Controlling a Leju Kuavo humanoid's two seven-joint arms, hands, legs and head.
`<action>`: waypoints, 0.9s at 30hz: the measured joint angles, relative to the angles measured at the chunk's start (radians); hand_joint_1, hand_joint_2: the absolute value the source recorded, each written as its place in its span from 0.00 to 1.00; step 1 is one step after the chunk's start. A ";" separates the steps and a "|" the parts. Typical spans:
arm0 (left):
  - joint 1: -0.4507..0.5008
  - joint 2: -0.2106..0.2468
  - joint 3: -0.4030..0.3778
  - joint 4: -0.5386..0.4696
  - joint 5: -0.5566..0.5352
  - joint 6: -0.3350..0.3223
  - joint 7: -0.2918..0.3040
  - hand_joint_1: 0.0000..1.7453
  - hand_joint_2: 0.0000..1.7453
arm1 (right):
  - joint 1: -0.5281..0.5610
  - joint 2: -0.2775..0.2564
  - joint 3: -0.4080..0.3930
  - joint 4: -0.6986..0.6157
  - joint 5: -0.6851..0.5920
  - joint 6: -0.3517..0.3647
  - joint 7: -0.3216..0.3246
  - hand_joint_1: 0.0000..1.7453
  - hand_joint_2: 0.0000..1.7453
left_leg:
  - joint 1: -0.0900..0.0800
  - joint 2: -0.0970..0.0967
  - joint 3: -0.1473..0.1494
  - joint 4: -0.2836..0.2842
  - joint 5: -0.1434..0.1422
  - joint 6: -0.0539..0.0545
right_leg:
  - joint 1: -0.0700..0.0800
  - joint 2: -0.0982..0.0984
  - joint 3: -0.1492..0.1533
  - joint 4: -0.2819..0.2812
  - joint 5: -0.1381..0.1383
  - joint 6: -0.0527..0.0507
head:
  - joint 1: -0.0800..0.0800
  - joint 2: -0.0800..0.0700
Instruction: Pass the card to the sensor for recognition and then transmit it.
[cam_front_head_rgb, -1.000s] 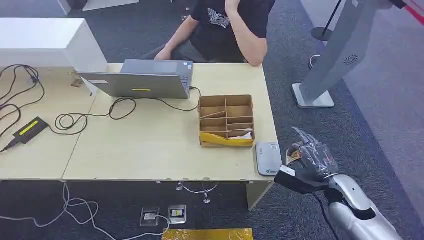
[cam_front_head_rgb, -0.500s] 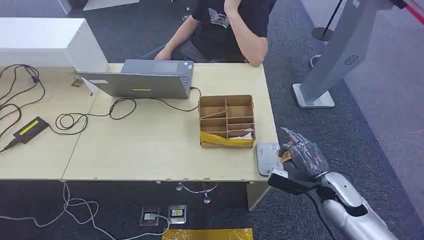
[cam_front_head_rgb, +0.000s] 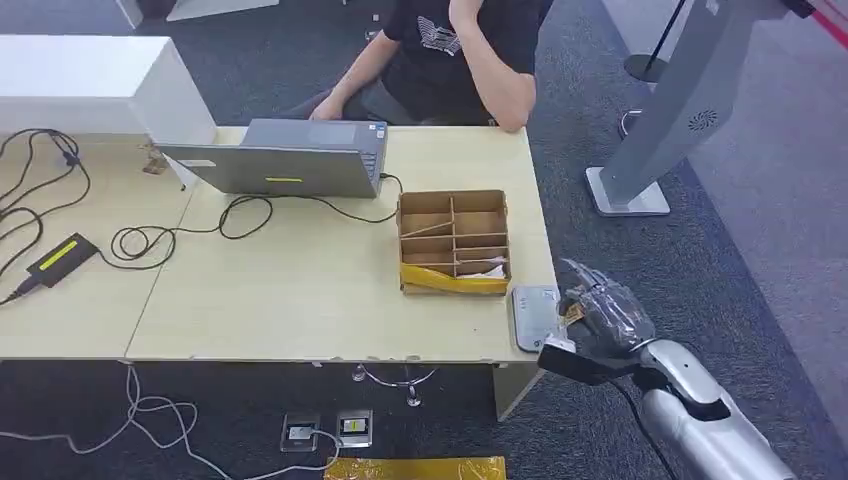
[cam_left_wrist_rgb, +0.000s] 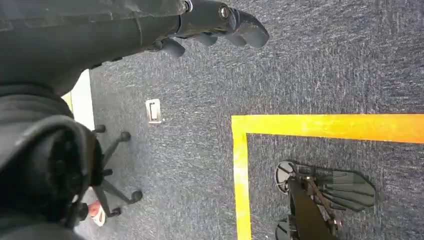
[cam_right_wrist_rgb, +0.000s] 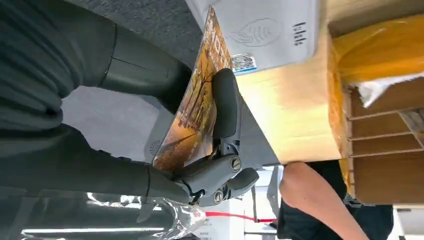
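My right hand hovers just off the table's right edge, wrapped in clear plastic. It pinches an orange picture card between its thumb and dark fingers; the card stands on edge, its tip close to the grey flat sensor lying at the table's front right corner. The right wrist view has the sensor right by the card's end. My left hand hangs over dark carpet, its fingers stretched out with nothing in them.
A cardboard divider box with yellow tape stands just behind the sensor. A person sits at the far side behind a laptop. Cables and a black device lie at the left. A grey stand rises right of the table.
My right hand has brought the card leftward and slightly down, from beside the table to the sensor's right edge. Little movement in the last half second.
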 joint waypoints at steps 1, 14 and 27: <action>0.000 0.000 0.000 0.000 0.000 0.000 0.000 0.00 0.00 | 0.000 0.002 0.000 0.007 0.009 -0.003 0.000 1.00 1.00 | 0.000 0.000 0.000 0.000 0.000 0.000 | 0.000 0.000 0.000 0.000 0.000 0.000 | 0.000 0.000; 0.000 -0.001 0.000 0.000 0.000 -0.001 -0.008 0.00 0.00 | 0.004 0.022 -0.003 0.046 0.019 -0.002 0.015 1.00 1.00 | 0.000 0.000 0.000 0.000 0.000 0.000 | 0.000 0.000 0.000 0.000 0.000 0.000 | 0.000 0.000; 0.000 -0.002 0.000 0.000 0.000 -0.005 -0.016 0.00 0.00 | 0.051 0.038 -0.004 0.013 0.036 -0.008 0.043 1.00 1.00 | 0.000 0.000 0.000 0.000 0.000 0.000 | 0.000 0.000 0.000 0.000 0.000 0.000 | 0.000 0.000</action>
